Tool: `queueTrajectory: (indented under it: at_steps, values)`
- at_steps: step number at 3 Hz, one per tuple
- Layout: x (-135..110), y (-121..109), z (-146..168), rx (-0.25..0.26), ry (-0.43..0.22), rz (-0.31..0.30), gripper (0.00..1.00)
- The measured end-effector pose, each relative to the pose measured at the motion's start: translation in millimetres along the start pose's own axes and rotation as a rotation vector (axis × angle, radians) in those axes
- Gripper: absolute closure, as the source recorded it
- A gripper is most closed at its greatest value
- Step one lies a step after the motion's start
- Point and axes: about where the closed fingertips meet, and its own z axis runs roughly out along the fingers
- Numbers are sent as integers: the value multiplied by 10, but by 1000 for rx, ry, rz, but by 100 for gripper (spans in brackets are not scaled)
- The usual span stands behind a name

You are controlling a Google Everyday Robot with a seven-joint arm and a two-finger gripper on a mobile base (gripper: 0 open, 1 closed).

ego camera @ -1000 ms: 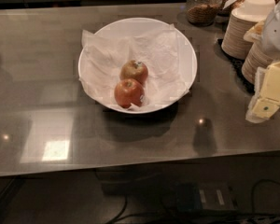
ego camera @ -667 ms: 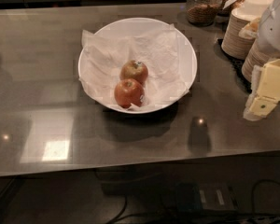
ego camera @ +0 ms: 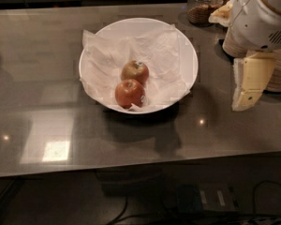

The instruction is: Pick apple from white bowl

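Nearest, met only the grey counter (ego camera: 51,111), with a pale patch of reflected light on it. Farther in, found the white bowl (ego camera: 193,55) standing near the centre, lined with crinkled paper (ego camera: 107,60) and holding two touching fruits. Noted the red-orange apple (ego camera: 129,93) at the near side and, just behind it and slightly right, the apple (ego camera: 134,72) wanted: duller, yellowish-green in patches, with a small sticker by the stem. Placed the gripper (ego camera: 247,86) to the right of the bowl, above the counter, well apart from both fruits and holding nothing; found it open. Behind it, made out stacked paper plates (ego camera: 278,74), partly hidden by the white arm housing (ego camera: 262,18), and at the far edge a glass jar (ego camera: 201,6) of brown contents.

Judged the step as the approach, with no grasp begun. Reckoned the next move to call for travel left over the rim, then a descent onto the rear fruit, kept clear of the red-orange neighbour and the loose paper to avoid catching either in the grip.

Against the view a second before: had come left toward the bowl, with more of the arm covering the plates; found bowl and both fruits unmoved.
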Motion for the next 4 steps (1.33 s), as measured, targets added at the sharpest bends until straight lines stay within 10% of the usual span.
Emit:
queueTrajectory:
  at_steps: [1,3,4]
  values:
    - [-190,-99,-221,128,-6,-185,0]
    - [-238,-144,-167,157,-84,-147,0]
    - [-291,-263,33,166,-249,-78,0]
